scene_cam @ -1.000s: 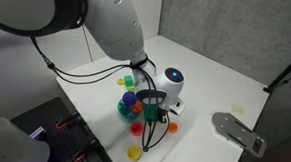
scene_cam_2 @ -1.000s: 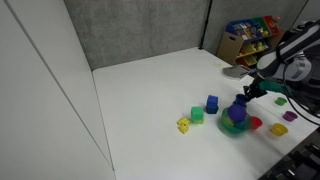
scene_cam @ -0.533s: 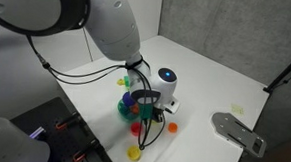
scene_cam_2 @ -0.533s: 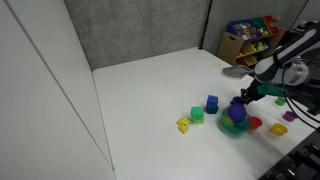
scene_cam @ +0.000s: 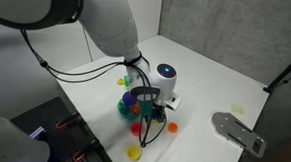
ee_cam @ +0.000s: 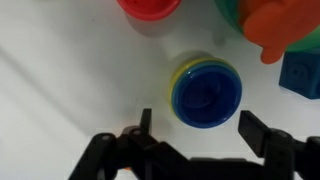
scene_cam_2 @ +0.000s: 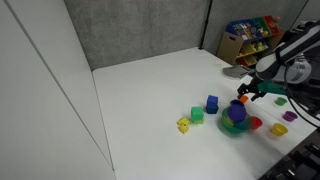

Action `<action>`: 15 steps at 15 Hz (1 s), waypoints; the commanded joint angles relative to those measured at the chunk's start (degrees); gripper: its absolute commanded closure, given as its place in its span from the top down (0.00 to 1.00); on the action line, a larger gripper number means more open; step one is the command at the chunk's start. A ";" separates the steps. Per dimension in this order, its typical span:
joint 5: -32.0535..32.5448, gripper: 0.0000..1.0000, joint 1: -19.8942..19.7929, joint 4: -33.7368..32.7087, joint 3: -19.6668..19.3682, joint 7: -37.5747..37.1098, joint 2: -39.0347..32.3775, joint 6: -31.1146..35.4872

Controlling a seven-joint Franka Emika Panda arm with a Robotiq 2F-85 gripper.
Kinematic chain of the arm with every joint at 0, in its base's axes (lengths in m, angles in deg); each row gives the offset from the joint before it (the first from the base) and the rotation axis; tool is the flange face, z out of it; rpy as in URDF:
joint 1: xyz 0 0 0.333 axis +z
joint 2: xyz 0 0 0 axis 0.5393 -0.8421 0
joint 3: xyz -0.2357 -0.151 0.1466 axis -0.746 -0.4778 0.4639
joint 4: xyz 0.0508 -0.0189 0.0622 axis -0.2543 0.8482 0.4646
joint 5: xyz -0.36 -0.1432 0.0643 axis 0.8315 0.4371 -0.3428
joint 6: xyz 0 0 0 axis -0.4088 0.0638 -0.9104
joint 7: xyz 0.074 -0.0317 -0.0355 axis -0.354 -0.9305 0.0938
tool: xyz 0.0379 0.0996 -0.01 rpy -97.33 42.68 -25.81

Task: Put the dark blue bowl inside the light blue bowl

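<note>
In the wrist view the dark blue bowl (ee_cam: 207, 95) sits nested inside the light blue bowl (ee_cam: 200, 64), of which only a thin pale rim shows around it. My gripper (ee_cam: 200, 125) hangs right over them, open. Its two fingers stand apart on either side of the bowls and touch neither. In both exterior views the gripper (scene_cam: 150, 111) (scene_cam_2: 243, 96) hovers low beside the pile of toys, and the dark blue bowl shows in part there.
A red dish (ee_cam: 150, 8), a teal-green bowl (ee_cam: 232, 10), an orange piece (ee_cam: 280, 30) and a dark blue block (ee_cam: 302, 75) crowd the bowls. Blue (scene_cam_2: 212, 103), green (scene_cam_2: 197, 115) and yellow (scene_cam_2: 184, 125) blocks lie beside the pile. A grey plate (scene_cam: 238, 133) lies at the table edge.
The gripper has gone from shut to open, letting go of the dark blue bowl, which now rests in the light blue bowl. The arm has barely moved.
</note>
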 commanded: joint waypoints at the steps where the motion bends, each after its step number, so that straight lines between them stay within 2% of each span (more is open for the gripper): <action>1: 0.07 1.00 1.37 2.84 -0.70 0.36 6.84 -4.11; 9: 5.11 1.00 9.10 4.29 -6.33 -2.27 20.73 -21.01; 15: 10.10 1.00 11.40 4.67 -8.44 -4.53 31.15 -36.52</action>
